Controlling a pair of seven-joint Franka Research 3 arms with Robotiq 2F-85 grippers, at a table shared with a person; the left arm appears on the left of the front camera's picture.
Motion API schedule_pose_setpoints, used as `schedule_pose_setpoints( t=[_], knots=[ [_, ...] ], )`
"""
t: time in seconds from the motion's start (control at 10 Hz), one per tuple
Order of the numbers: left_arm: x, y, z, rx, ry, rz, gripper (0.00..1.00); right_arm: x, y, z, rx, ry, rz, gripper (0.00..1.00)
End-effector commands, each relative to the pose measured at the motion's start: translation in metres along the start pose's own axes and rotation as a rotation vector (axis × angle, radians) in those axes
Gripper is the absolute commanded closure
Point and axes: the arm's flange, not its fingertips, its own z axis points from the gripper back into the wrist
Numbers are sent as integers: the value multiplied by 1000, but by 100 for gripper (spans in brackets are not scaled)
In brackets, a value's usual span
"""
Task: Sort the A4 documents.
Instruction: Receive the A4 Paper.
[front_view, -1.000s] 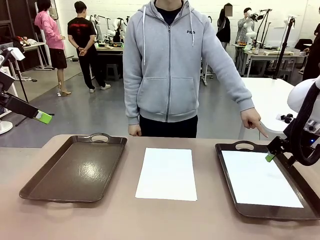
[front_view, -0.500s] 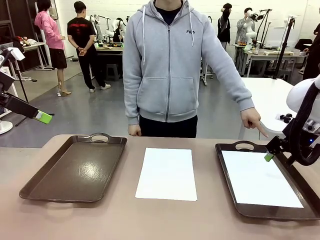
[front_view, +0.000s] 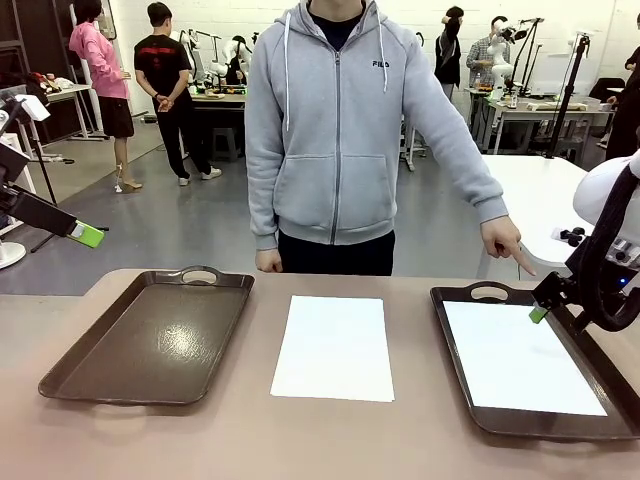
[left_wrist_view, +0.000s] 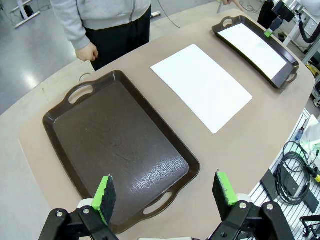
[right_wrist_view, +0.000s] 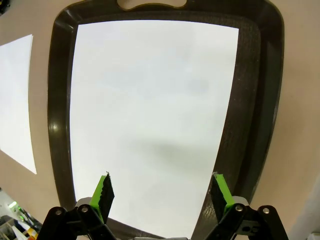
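One A4 document (front_view: 333, 347) lies flat on the bare table between two brown trays. Another A4 sheet (front_view: 520, 357) lies inside the right tray (front_view: 489, 292). My right gripper (front_view: 543, 308) hovers open above that tray's far right side; in its wrist view the open gripper (right_wrist_view: 162, 192) looks straight down on the sheet (right_wrist_view: 150, 100) in the tray (right_wrist_view: 247, 100). My left gripper (front_view: 86, 235) hangs open high off the table's left edge. Its wrist view shows the open gripper (left_wrist_view: 165, 190) above the left tray (left_wrist_view: 60, 150) and the middle sheet (left_wrist_view: 202, 85) farther off.
The left tray (front_view: 150, 340) holds nothing. A person in a grey hoodie stands at the far edge, one hand (front_view: 505, 243) pointing a finger down toward the right tray's far right corner, the other hand (front_view: 268, 261) at the table edge.
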Motion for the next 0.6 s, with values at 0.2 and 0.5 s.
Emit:
schedule_pose_setpoints(
  t=[0.2,0.5],
  knots=[
    [0,0,-1,2,2,0,0,0,-2,0,0,-1,7,0],
    [0,0,-1,2,2,0,0,0,0,0,0,0,0,0]
  ],
)
